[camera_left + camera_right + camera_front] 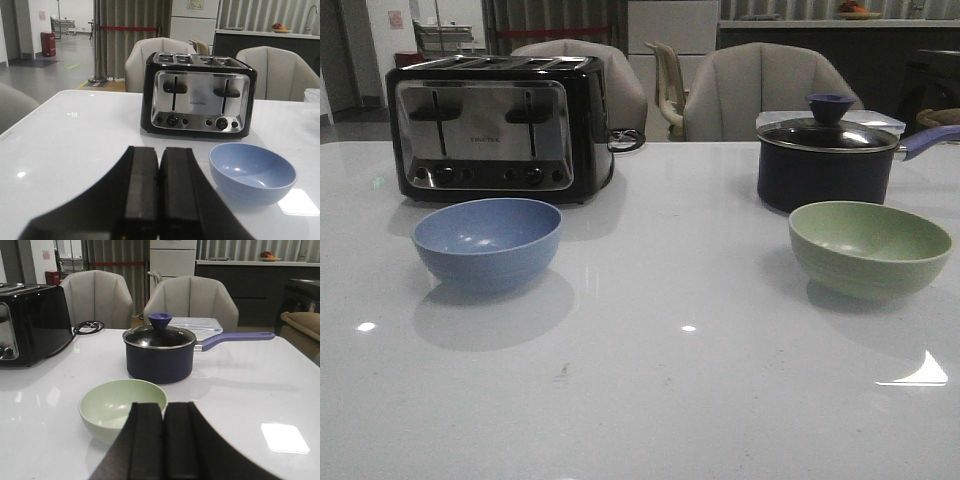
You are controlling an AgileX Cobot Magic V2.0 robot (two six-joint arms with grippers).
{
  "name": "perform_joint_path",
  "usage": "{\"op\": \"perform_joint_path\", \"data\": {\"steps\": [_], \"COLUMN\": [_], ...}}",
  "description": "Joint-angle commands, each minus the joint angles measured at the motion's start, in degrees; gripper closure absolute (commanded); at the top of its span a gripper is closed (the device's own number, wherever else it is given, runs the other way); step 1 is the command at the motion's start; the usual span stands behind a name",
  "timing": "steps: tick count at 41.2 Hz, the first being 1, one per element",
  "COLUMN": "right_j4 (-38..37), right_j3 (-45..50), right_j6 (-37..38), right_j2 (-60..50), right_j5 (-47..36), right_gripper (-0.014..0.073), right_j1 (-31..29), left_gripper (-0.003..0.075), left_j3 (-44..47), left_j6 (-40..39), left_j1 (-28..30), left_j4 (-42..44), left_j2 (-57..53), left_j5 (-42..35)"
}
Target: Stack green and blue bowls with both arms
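Note:
The dusty blue bowl [488,240] sits upright on the white table at the left, in front of the toaster. The pale green bowl [869,246] sits upright at the right, in front of the saucepan. Both bowls look empty. Neither arm shows in the front view. In the left wrist view my left gripper [159,152] is shut and empty, with the blue bowl [252,173] beside and just beyond its tips. In the right wrist view my right gripper [163,407] is shut and empty, partly covering the near side of the green bowl [119,403].
A black and chrome toaster [492,125] stands at the back left. A dark navy lidded saucepan [826,155] with a purple handle stands at the back right, with a clear container behind it. Grey chairs [760,92] stand beyond the table's far edge.

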Motion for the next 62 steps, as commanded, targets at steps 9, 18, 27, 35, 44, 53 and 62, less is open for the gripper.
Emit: {"op": "perform_joint_path", "data": {"steps": [9,18,27,35,44,53,62], "right_j4": [-0.28,-0.28,-0.28,-0.33,0.22,0.22,0.17], "right_j3": [-0.09,-0.09,-0.09,-0.09,-5.47,-18.97,-32.98], "right_j6": [-0.2,-0.2,-0.2,-0.2,-0.2,-0.2,-0.2], "right_j2": [-1.14,-1.14,-1.14,-1.14,-1.14,0.0,8.28], "right_j5": [-5.45,-5.45,-5.45,-5.54,-6.74,1.83,11.07], "right_gripper": [0.0558,0.0558,0.0558,0.0558,0.0558,0.0558,0.0558], "right_j1": [0.04,0.04,0.04,0.04,0.12,0.12,0.12], "left_gripper": [0.0619,0.0619,0.0619,0.0619,0.0619,0.0619,0.0619], "left_j3": [1.18,1.18,1.18,1.18,-1.7,-16.26,-31.46], "left_j6": [-0.24,-0.24,-0.24,-0.24,-0.24,-0.24,-0.24], "left_j1": [0.1,0.1,0.1,0.1,0.1,-0.03,-0.03], "left_j4": [0.0,0.0,0.0,0.0,0.0,0.0,0.0], "left_j2": [-1.23,-1.23,-1.23,-1.23,-1.23,-0.05,7.61], "left_j5": [-5.13,-5.13,-5.13,-6.23,-10.83,-5.89,5.93]}}
